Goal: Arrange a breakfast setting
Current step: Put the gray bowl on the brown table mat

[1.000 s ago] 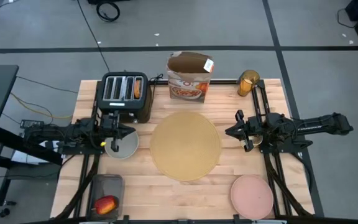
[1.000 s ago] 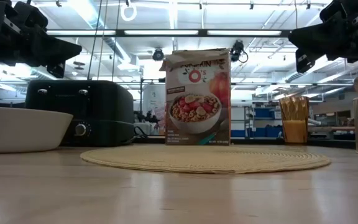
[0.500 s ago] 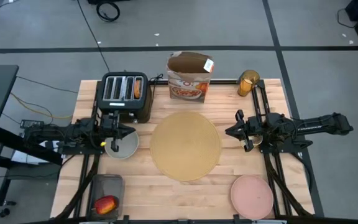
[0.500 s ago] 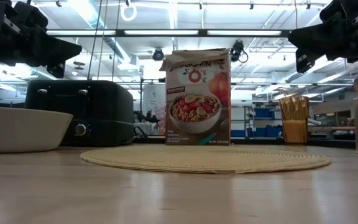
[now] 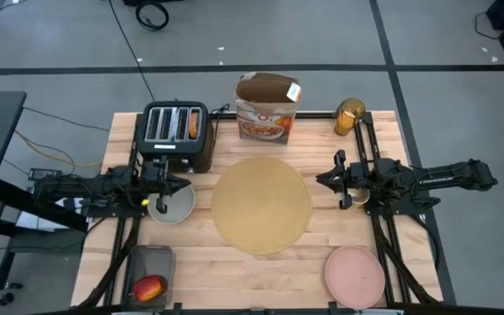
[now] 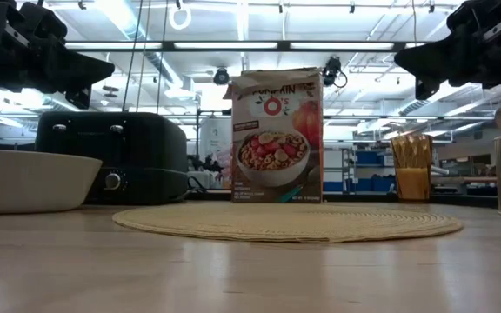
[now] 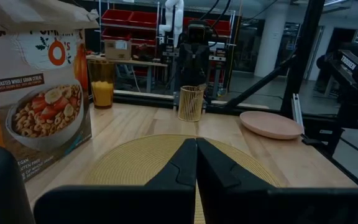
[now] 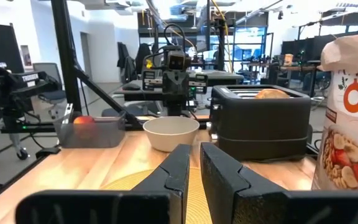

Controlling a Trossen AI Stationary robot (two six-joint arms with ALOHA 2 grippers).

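1. Placemat (image 5: 262, 205), round and tan, lies flat in the middle of the wooden counter (image 5: 252, 271) with nothing on it.
2. Grey bowl (image 5: 174, 204) stands on the counter just to the left of the placemat, in front of the black toaster (image 5: 175, 134).
3. Toasted bread round (image 5: 193, 124) sticks up from a slot of the toaster.
4. Red-yellow apple (image 5: 150, 287) lies in a dark tray (image 5: 150, 261) at the counter's near left corner.
5. Pink plate (image 5: 354, 276) lies at the near right corner, well apart from the placemat.
6. Amber glass (image 5: 350, 116) stands at the far right corner, beside the opened cereal box (image 5: 267, 109), which stands upright just behind the placemat.
7. A wire holder (image 7: 191, 103) stands on the right part of the counter, near the right arm; what it holds cannot be told.
8. Left pincer (image 5: 158, 200) hovers over the bowl's back right part, its fingers pressed together and holding nothing.
9. Right pincer (image 5: 324, 182) hangs above the counter just off the placemat's right edge, pointing toward it; its fingers (image 8: 173, 171) stand nearly together with a narrow gap between them and nothing in it.
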